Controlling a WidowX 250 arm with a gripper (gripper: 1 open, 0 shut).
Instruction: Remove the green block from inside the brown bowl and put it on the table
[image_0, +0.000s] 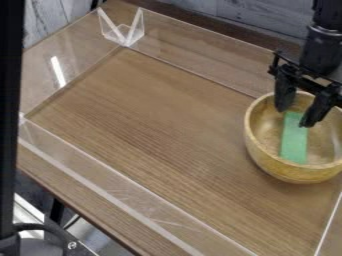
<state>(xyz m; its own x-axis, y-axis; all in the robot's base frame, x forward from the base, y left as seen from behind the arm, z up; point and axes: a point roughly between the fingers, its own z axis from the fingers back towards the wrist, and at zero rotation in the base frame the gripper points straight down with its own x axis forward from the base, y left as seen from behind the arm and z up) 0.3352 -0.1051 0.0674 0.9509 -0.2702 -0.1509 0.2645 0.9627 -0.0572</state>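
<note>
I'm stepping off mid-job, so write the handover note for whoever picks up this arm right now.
Gripper: at the bowl's far side, fingers reaching in over the upper end of the block; whether they touch it, I cannot tell.
Block: inside the bowl, lying lengthwise away from the camera.
Bowl: on the table, toward the right of the view.
Done: arm brought to the block; no lift yet.
Left: grip the block, raise it past the rim, set it on the table, let go.
</note>
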